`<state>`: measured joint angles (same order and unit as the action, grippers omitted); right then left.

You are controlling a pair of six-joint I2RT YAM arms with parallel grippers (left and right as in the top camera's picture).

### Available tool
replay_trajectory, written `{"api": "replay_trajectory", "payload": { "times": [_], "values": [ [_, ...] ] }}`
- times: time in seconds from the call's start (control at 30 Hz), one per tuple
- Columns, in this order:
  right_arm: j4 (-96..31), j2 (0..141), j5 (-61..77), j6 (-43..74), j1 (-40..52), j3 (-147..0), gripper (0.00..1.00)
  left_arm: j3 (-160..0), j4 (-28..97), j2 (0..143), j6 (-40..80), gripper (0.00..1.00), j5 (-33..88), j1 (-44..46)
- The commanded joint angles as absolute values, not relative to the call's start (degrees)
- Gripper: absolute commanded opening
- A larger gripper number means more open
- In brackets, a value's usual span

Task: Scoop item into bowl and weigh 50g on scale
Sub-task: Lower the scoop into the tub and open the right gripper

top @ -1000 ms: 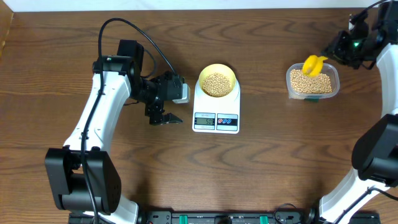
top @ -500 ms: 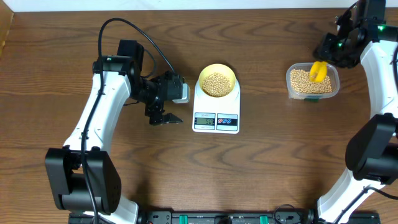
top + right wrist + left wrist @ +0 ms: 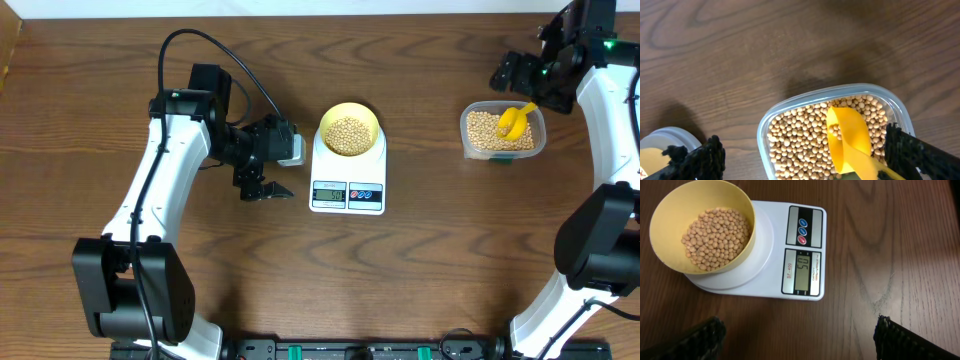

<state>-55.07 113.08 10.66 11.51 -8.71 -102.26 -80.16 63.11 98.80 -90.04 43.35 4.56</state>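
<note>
The pale-yellow bowl [image 3: 349,118] stands on the white scale [image 3: 347,196], holding a layer of the item, tan beans [image 3: 715,237]. The display [image 3: 803,270] reads 50. My left gripper [image 3: 797,336] hangs open over bare wood just left of the scale, nothing between its fingers [image 3: 705,336]. More beans [image 3: 800,140] fill a clear container [image 3: 790,107] at the right. The yellow scoop [image 3: 850,135] lies in them, bowl end resting on the heap. My right gripper [image 3: 802,155] is open above the container, jaws wide either side of the scoop, which lies loose.
The clear container [image 3: 503,150] sits near the table's right side, with the right arm [image 3: 600,90] reaching over it from the far right corner. The left arm [image 3: 170,170] stretches across the left half of the table. Dark wood lies between scale and container.
My right gripper has opened and let go of the yellow scoop, which dropped into the clear container. The gripper stayed roughly in place. The left arm has not moved.
</note>
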Motion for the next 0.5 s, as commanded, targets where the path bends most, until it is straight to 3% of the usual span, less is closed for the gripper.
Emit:
{"api": "replay_trajectory", "payload": {
  "times": [0.0,0.3,0.47],
  "values": [
    [-54.8,111.4,10.4,11.5,-8.4,-102.3,0.99,-79.7,63.5,98.8,-90.6,0.98,43.6,4.5],
    [-54.3,111.4,9.9,5.8,-8.4,-102.3,0.99,-79.7,63.5,98.8,-90.6,0.98,43.6,4.5],
    [-53.8,111.6,2.8,5.5,-8.4,-102.3,0.99,-79.7,63.5,98.8,-90.6,0.97,43.6,4.5]
  ]
}}
